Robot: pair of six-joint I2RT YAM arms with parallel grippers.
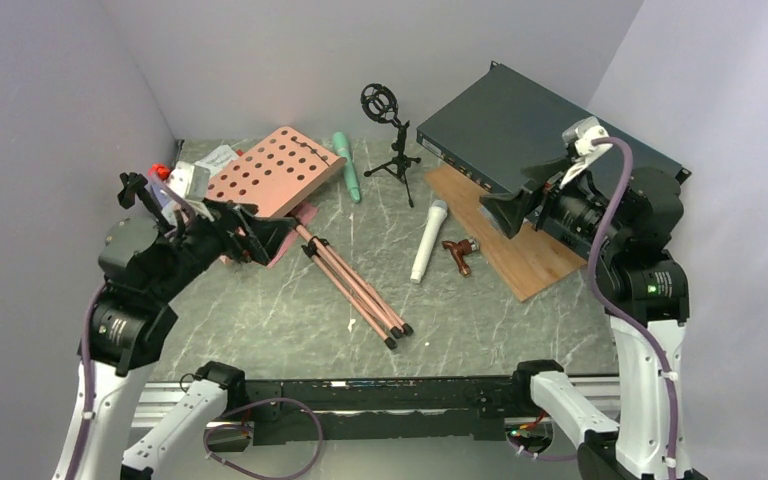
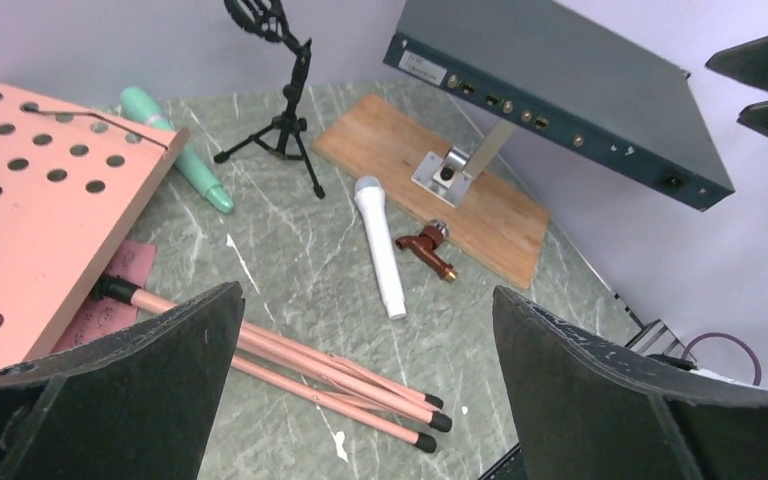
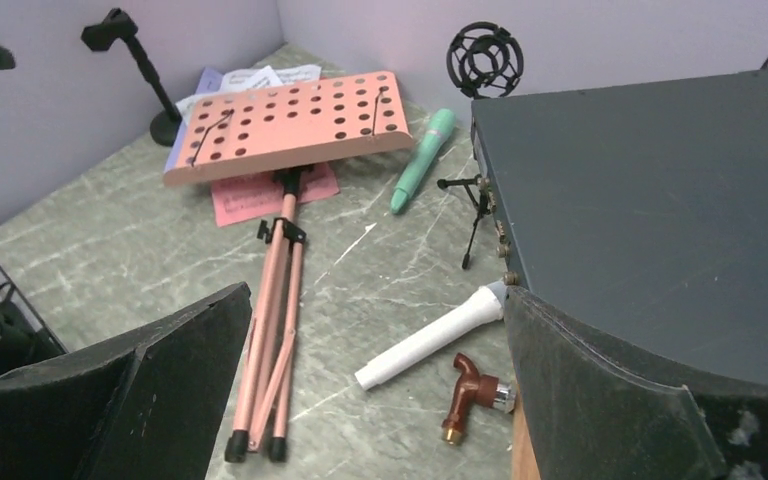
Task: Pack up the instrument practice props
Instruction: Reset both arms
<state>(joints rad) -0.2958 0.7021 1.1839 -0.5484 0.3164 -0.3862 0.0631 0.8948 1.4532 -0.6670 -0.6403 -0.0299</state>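
Observation:
The pink perforated music tripod (image 1: 278,170) lies on its side at the back left, its folded legs (image 2: 340,375) pointing toward the near edge. White (image 3: 260,75), red (image 3: 260,195) and lavender (image 3: 185,125) sheet-music pages lie under its plate. The green microphone (image 1: 347,165) lies beside the plate. Mid-table lies the white microphone (image 1: 429,240). One black microphone mount (image 1: 395,140) stands at the back, another (image 3: 145,75) by the left wall. My left gripper (image 1: 278,232) hovers open over the tripod's neck. My right gripper (image 1: 495,210) hangs open above the board, holding nothing.
A large dark green metal box (image 1: 530,130) sits tilted at the back right on a flat wooden board (image 1: 505,235). A small brown tap-shaped piece (image 1: 459,254) lies between the white microphone and the board. Walls close in the left, back and right.

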